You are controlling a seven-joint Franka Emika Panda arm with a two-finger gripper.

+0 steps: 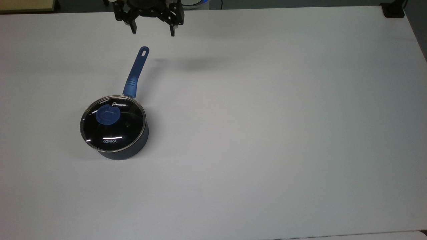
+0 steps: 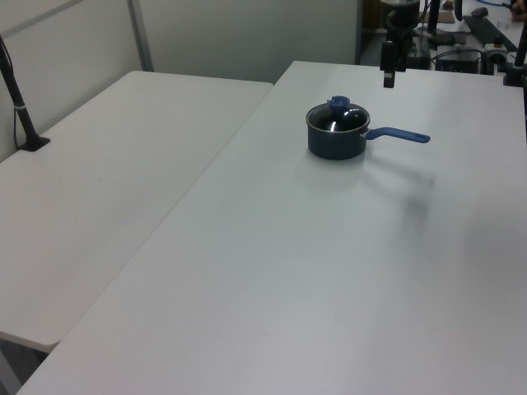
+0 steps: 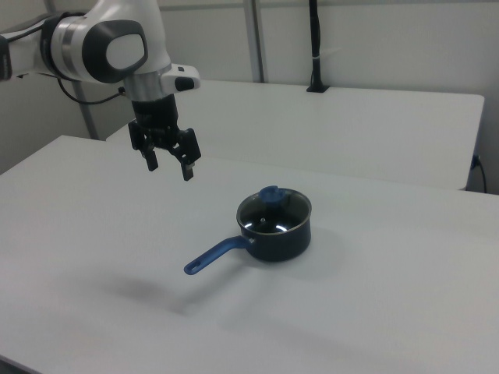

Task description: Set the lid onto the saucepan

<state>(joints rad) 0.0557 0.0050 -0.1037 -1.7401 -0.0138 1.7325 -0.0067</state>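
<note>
One lid (image 1: 113, 124) on one saucepan (image 1: 133, 151); one hand (image 1: 152, 32) spread, empty.

The saucepan (image 1: 133, 151) is dark grey-blue outside and black within, with a bright blue handle (image 1: 136, 71). Its lid (image 1: 113, 124) is clear glass edged by a thin silver rim, bearing a blue knob (image 1: 108, 115) and small white "KONKA" lettering. The table (image 1: 267, 133) under the saucepan is plain white, unpatterned. The gripper (image 1: 153, 31) is black; the arm (image 3: 109, 47) is white with grey joints.
</note>
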